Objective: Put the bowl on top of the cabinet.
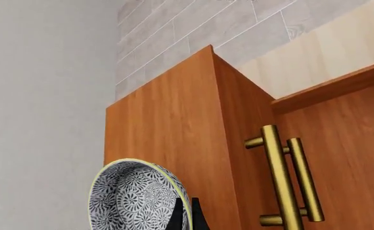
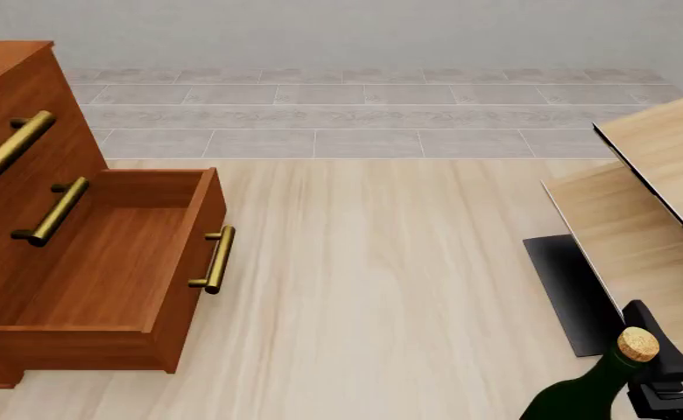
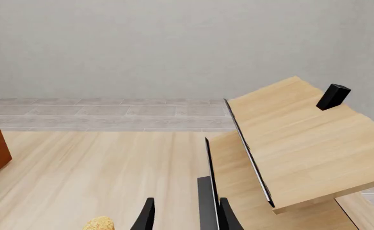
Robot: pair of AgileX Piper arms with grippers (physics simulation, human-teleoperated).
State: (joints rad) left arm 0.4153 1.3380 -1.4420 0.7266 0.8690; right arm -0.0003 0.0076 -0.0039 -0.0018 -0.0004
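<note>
At the near right edge of the front view, the right hand (image 2: 669,385) shows as a dark shape low over the surface (image 2: 411,289), just beside a green bottle (image 2: 581,398) with a cork (image 2: 637,343). In its own wrist view the fingers (image 3: 145,218) stand parted with bare surface between them and the cork beside them, so this hand is open and holds nothing. The left hand (image 1: 185,218) appears only in its wrist view, where its dark fingertips (image 1: 176,215) are pinched onto the rim of the bowl (image 1: 135,199), which is tilted so its patterned inside faces the camera. The bowl hangs above the cabinet's top, near a pair of brass handles (image 1: 286,179). In the front view the cabinet's lowest drawer (image 2: 108,271) stands pulled out. Pale boards (image 2: 657,201) lean at the far right, with a small black block (image 3: 333,97) on them.
</note>
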